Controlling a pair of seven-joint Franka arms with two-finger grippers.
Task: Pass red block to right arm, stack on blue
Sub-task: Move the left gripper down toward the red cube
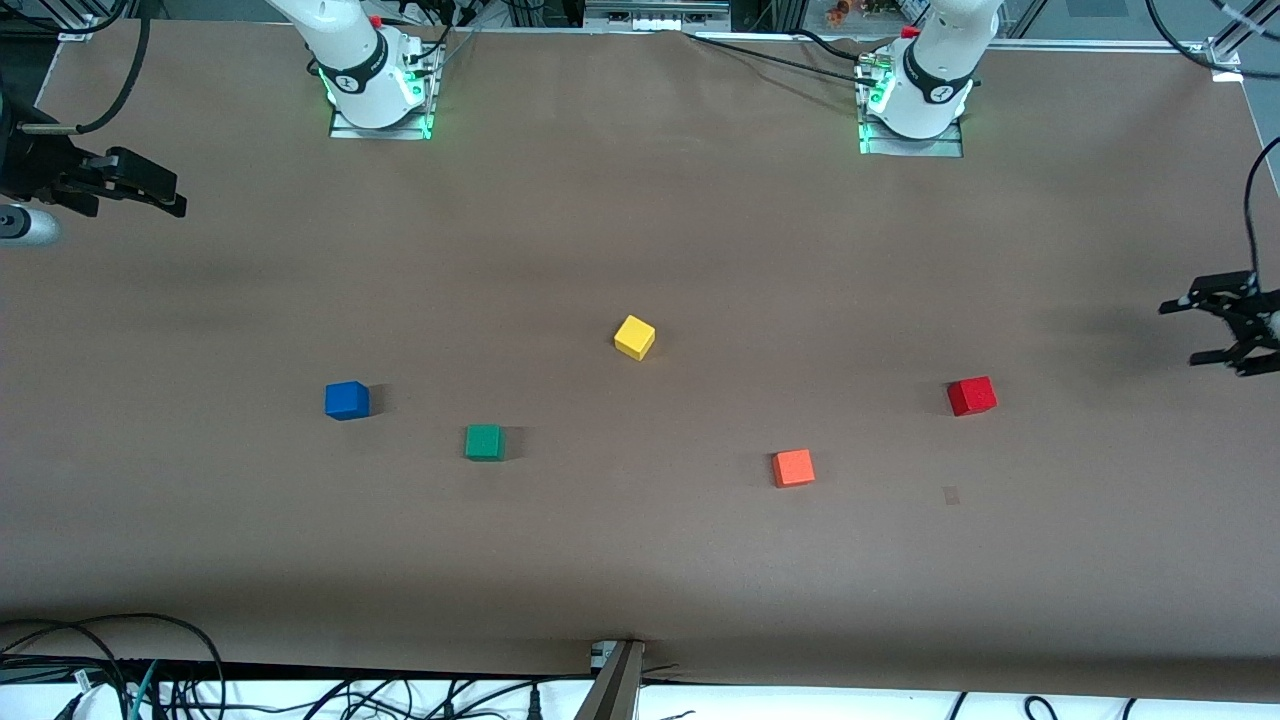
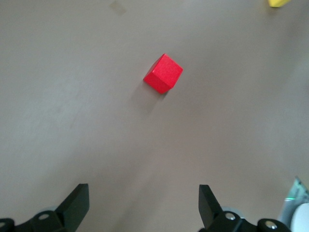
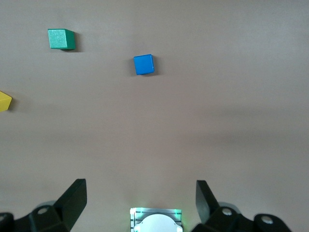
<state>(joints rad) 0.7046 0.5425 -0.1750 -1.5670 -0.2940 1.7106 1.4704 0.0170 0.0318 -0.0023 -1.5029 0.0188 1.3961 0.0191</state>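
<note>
Two hands are spread and empty above the table (image 1: 640,560): left hand (image 1: 1222,332) over its arm's end, right hand (image 1: 150,190) over the other. Red block (image 1: 971,396) lies toward the left arm's end, blue block (image 1: 347,400) toward the right arm's; green (image 1: 484,442), yellow (image 1: 634,337) and orange (image 1: 793,468) cubes lie between.
</note>
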